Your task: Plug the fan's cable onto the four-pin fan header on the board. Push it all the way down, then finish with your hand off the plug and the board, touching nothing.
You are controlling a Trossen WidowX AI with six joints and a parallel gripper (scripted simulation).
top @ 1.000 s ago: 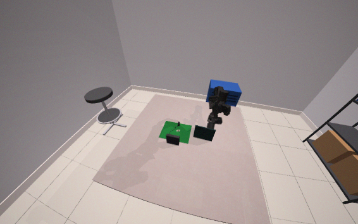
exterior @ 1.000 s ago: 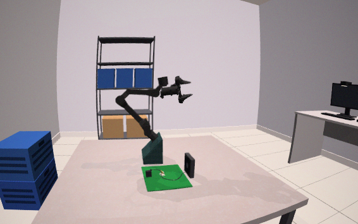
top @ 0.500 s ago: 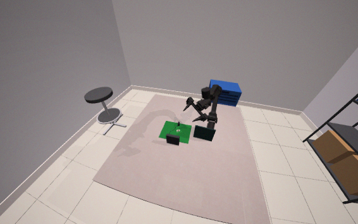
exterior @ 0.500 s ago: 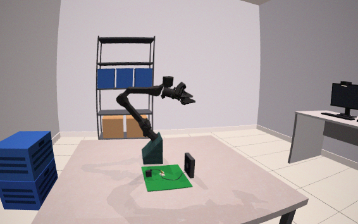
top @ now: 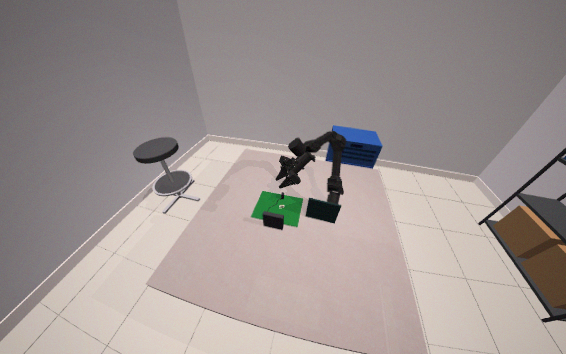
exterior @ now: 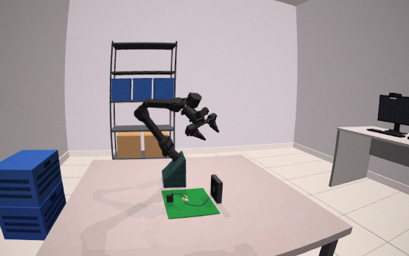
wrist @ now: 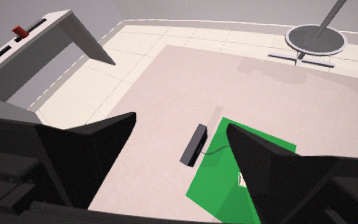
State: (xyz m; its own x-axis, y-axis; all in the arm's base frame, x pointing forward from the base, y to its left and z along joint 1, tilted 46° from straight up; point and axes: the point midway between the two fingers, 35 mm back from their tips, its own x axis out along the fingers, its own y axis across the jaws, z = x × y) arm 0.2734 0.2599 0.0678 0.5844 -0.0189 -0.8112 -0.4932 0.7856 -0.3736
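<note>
The gripper [exterior: 203, 127] hangs in the air well above the green board [exterior: 190, 208], tilted down toward it; its fingers stand wide apart and hold nothing. The board lies flat on the desk [exterior: 274, 217], just in front of the arm's dark green base block [exterior: 175, 173]; the black fan [exterior: 216, 189] stands upright at the board's edge, touching or just beside it. A thin dark cable [exterior: 198, 203] runs from the fan across the board past a small pale part [exterior: 185, 198] near the board's middle to a small black block; whether the plug sits on the header is too small to tell. The small black block [exterior: 170, 197] stands on the board close beside that pale part.
</note>
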